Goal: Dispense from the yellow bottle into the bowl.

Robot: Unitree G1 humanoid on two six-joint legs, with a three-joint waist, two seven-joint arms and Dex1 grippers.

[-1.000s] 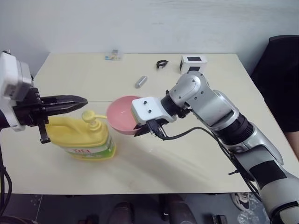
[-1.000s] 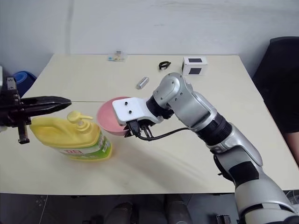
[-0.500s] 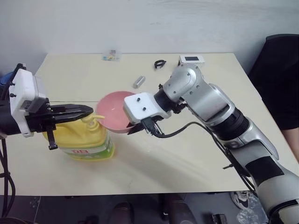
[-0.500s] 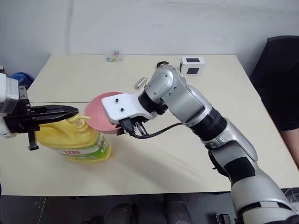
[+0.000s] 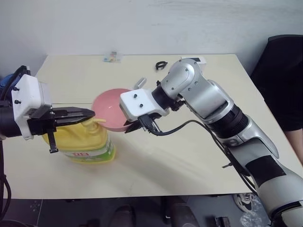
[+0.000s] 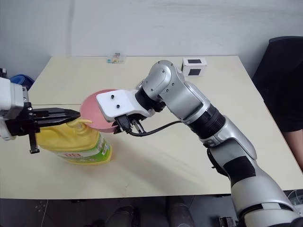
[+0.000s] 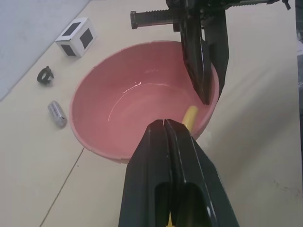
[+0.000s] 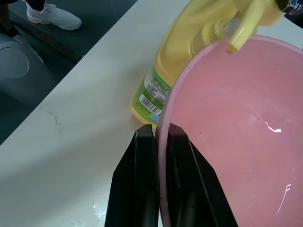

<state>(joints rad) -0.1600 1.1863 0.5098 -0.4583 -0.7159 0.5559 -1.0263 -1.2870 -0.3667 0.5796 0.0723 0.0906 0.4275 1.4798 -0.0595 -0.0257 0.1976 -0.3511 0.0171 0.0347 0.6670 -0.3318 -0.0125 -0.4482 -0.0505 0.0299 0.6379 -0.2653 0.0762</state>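
Observation:
The yellow bottle (image 5: pixel 83 140) stands on the table's left part, its pump nozzle (image 7: pixel 190 115) reaching over the rim of the pink bowl (image 5: pixel 107 109). My right gripper (image 8: pixel 159 130) is shut on the bowl's near rim and holds it tilted, off the table, right beside the pump. The bowl's inside (image 7: pixel 137 106) has a small wet glint. My left gripper (image 5: pixel 91 113) is shut, lying level just over the pump top; whether it presses on the pump I cannot tell. The bottle's green-white label (image 8: pixel 152 90) faces the table's near edge.
A metal cylinder (image 5: pixel 140 82), a black ring (image 5: pixel 161 65), a white box with black squares (image 6: pixel 195 66) and a small packet (image 5: pixel 111 57) lie farther back on the table. A person in dark clothes (image 5: pixel 284 71) stands at the right side.
My right arm has carried the bowl leftward and slightly up, so its rim now sits under the pump nozzle. My left wrist has rolled, with the gripper now close over the pump top.

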